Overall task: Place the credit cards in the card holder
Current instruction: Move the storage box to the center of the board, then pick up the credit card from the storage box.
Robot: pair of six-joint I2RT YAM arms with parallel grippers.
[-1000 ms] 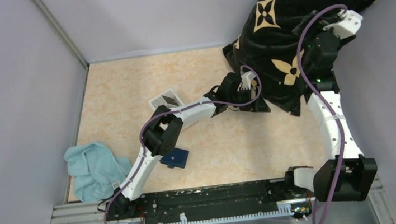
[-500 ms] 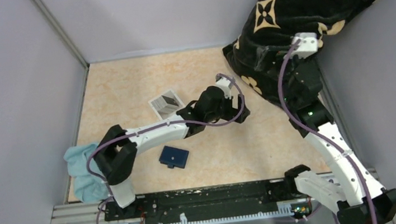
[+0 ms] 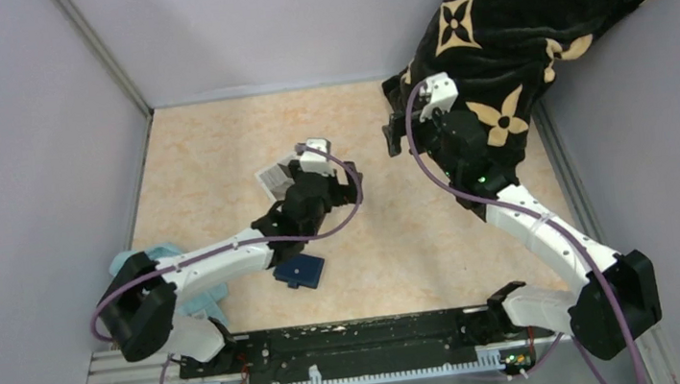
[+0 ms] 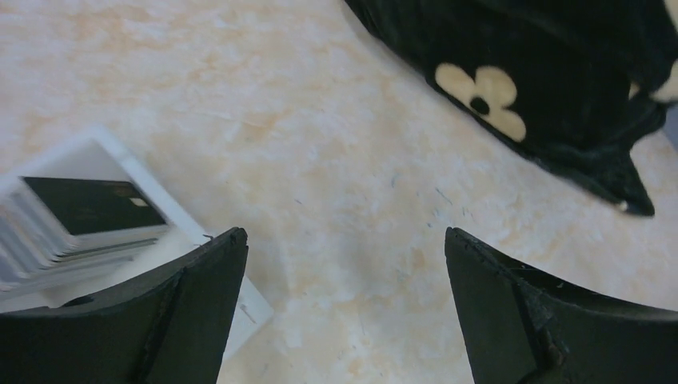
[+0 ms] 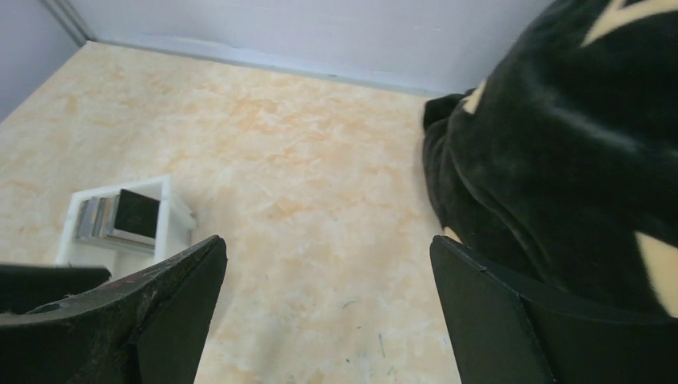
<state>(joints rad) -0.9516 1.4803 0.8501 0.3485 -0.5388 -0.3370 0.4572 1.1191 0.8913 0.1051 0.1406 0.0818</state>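
The card holder (image 3: 300, 271), a small navy wallet, lies closed on the tabletop near the left arm's forearm. The credit cards (image 4: 88, 206) stand stacked in a white tray (image 4: 244, 308), with a dark card on the outside; the right wrist view also shows the cards (image 5: 136, 214). My left gripper (image 3: 323, 176) hovers just right of the tray, partly hiding it from above. It is open (image 4: 344, 234) over bare tabletop, its left finger (image 4: 192, 304) above the tray's corner. My right gripper (image 3: 397, 132) is open and empty (image 5: 328, 240) at the blanket's left edge.
A black blanket with tan flowers (image 3: 529, 16) fills the far right corner and reaches onto the tabletop (image 4: 544, 80). A teal cloth (image 3: 152, 254) lies at the left edge, partly under the left arm. Grey walls enclose the table on the left, back and right.
The left arm has swung left from the blanket's edge to the tray, and its jaws have widened. The right arm has come down and left to the blanket's left edge.
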